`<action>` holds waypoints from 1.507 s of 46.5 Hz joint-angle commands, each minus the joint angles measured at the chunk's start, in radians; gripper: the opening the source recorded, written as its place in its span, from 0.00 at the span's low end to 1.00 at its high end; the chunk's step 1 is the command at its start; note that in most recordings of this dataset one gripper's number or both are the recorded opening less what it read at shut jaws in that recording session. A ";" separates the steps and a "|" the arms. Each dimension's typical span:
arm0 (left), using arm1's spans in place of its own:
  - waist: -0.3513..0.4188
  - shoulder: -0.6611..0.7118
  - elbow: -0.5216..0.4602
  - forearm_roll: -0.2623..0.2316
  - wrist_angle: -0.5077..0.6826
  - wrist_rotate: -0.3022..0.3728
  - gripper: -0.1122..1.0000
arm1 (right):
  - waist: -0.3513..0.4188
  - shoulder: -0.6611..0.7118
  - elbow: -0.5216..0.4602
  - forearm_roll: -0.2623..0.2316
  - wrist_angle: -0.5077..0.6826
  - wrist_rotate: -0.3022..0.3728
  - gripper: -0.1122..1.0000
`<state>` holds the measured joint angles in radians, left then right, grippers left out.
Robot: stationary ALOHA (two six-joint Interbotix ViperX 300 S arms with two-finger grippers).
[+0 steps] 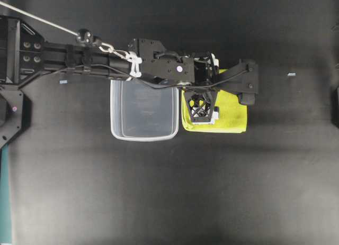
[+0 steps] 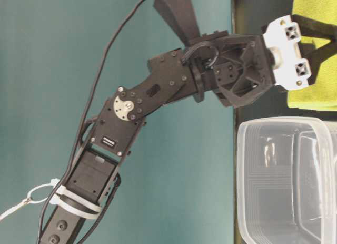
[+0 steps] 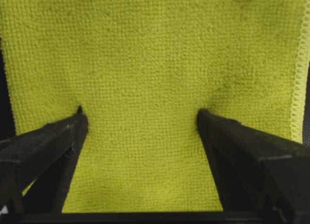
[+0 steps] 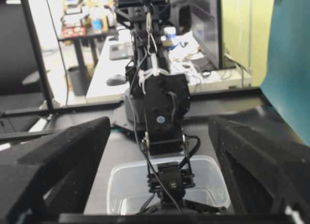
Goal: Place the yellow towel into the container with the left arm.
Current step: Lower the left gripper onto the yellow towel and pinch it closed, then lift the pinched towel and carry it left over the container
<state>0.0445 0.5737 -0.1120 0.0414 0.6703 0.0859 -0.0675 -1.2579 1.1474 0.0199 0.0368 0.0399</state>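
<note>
**Open pincer pressed onto the folded towel, tub waiting alongside**

The bright yellow-green, fuzzy microfibre towel (image 1: 229, 111) lies folded flat on the matte black bench (image 1: 169, 192), just beside the clear, translucent plastic tub (image 1: 144, 110) with rounded corners and a thick rim. The tub looks empty, so the transfer is not yet done.

The long black left arm (image 1: 106, 60), with its white clips and cabling, reaches over the tub's far edge, and its pincer (image 3: 140, 120) sits over the towel's tub-side half. In the left wrist view the two black fingers (image 3: 48, 141) stand wide apart, their tips dimpling the pile; the cloth between them is flat, not gathered, so nothing is held yet. The right pincer (image 4: 160, 161) appears in its own wrist view with fingers spread and nothing between them, well clear of the work.

The towel should be light, soft and limp, with several layers showing at its edges and a stitched hem (image 3: 298, 88) along one side. It will likely sag and may unfold when lifted. A pinch that bunches all layers near the middle seems the safest hold; catching only the top layer could let the rest trail over the tub's rim. The looped pile should give good grip, while the smooth, light tub could slide if bumped.
</note>
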 commanded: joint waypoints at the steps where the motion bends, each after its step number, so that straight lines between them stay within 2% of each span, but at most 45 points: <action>1: -0.017 0.011 -0.006 0.003 -0.006 0.002 0.91 | -0.003 0.008 -0.015 0.003 -0.009 0.000 0.81; 5: -0.025 0.014 -0.005 0.003 -0.002 0.000 0.89 | -0.003 0.008 -0.015 0.003 -0.009 0.000 0.81; 8: -0.031 0.012 -0.005 0.003 -0.002 -0.002 0.81 | -0.003 0.008 -0.014 0.003 -0.009 0.000 0.81; 12: -0.051 0.009 -0.011 0.002 -0.008 0.002 0.62 | -0.003 0.008 -0.014 0.003 -0.008 0.000 0.81; 17: -0.052 -0.008 -0.025 0.003 -0.014 0.003 0.30 | -0.003 0.006 -0.015 0.003 -0.009 0.000 0.81; 20: -0.046 -0.023 -0.034 0.003 -0.012 0.003 0.17 | -0.003 0.005 -0.015 0.003 -0.009 0.000 0.81; 21: -0.043 -0.031 -0.040 0.003 -0.011 0.005 0.16 | -0.003 0.003 -0.015 0.003 -0.009 0.000 0.81; 30: -0.043 -0.114 -0.094 0.002 0.038 0.017 0.16 | -0.003 -0.002 -0.018 0.003 -0.009 0.002 0.81; 35: -0.054 -0.192 -0.118 0.003 0.115 0.015 0.16 | -0.003 -0.009 -0.018 0.003 -0.009 0.002 0.81; 42: -0.063 -0.327 -0.097 0.003 0.268 0.015 0.16 | -0.003 -0.012 -0.018 0.003 -0.009 0.002 0.81; 49: -0.055 -0.482 0.008 0.003 0.391 0.017 0.16 | -0.003 -0.011 -0.017 0.003 -0.011 0.002 0.81; 54: -0.041 -0.575 0.120 0.003 0.393 0.017 0.16 | -0.003 -0.011 -0.015 0.003 -0.009 0.002 0.81; 61: -0.020 -0.675 0.301 0.003 0.344 0.020 0.16 | -0.003 -0.012 -0.012 0.003 -0.011 0.000 0.81; 70: -0.018 -0.738 0.440 0.003 0.190 0.025 0.16 | -0.003 -0.011 -0.011 0.003 -0.017 0.002 0.81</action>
<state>0.0245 -0.1212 0.2961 0.0414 0.9327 0.1135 -0.0675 -1.2763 1.1474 0.0199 0.0353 0.0399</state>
